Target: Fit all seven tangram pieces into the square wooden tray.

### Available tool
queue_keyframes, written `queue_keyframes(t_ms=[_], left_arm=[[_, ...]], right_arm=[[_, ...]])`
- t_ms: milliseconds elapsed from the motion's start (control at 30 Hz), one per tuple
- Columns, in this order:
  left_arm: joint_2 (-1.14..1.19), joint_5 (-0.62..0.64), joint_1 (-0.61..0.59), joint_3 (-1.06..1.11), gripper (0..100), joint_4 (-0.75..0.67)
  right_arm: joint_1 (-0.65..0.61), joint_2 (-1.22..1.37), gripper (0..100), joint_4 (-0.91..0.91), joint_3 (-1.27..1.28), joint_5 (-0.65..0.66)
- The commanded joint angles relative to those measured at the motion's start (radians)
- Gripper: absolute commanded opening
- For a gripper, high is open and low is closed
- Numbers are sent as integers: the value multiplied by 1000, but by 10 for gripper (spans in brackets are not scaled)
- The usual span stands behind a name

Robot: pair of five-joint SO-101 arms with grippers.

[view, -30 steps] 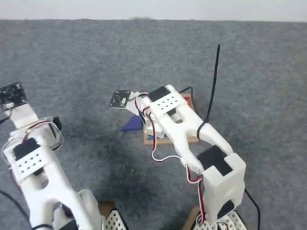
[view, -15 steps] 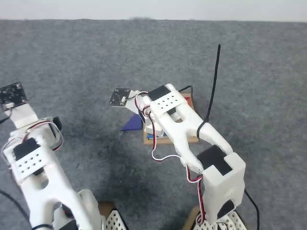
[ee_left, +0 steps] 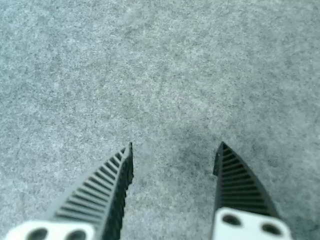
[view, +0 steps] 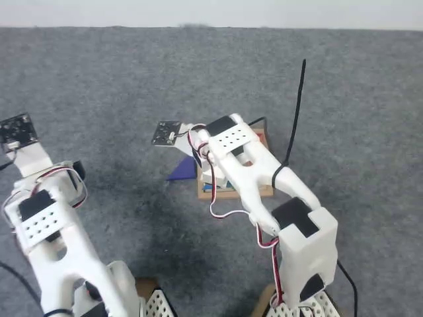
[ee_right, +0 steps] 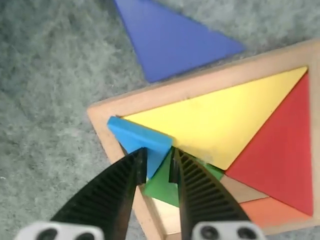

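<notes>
The square wooden tray (ee_right: 100, 125) holds a large yellow triangle (ee_right: 220, 120), a red triangle (ee_right: 280, 155), a green piece (ee_right: 167, 187) and an orange piece (ee_right: 272, 212). A light blue piece (ee_right: 137, 137) lies tilted across the tray's corner rim, and my right gripper (ee_right: 157, 160) is shut on its edge. A dark blue triangle (ee_right: 170, 40) lies flat on the carpet just outside the tray; from above, this dark blue triangle (view: 183, 170) sits left of the tray (view: 234, 192). My left gripper (ee_left: 175, 150) hangs open over bare carpet.
Grey carpet covers the whole table. The right arm (view: 244, 165) stretches over the tray and hides most of it from above. The left arm (view: 46, 211) stands far off at the near left. A black cable (view: 295, 112) rises behind the tray.
The right arm has shifted very slightly over the tray. The left arm has not moved.
</notes>
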Motion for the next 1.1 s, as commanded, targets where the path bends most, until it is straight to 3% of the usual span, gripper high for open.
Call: queue_keyframes(t_ms=[0, 333, 633, 933, 1067], left_arm=[[-5, -6, -2, -12, 246, 2], [-3, -6, -2, -12, 246, 2], [-3, -6, -2, -12, 246, 2], [-9, -6, -3, -10, 246, 3], [-11, -9, 8, -10, 246, 3]], right_arm=[[59, -25, 91, 10, -31, 26], [38, -77, 91, 44, -49, 35], [13, -127, 91, -71, -115, -212], [-1, -128, 90, -87, -3, -232], [56, -225, 49, -79, 2, -342]])
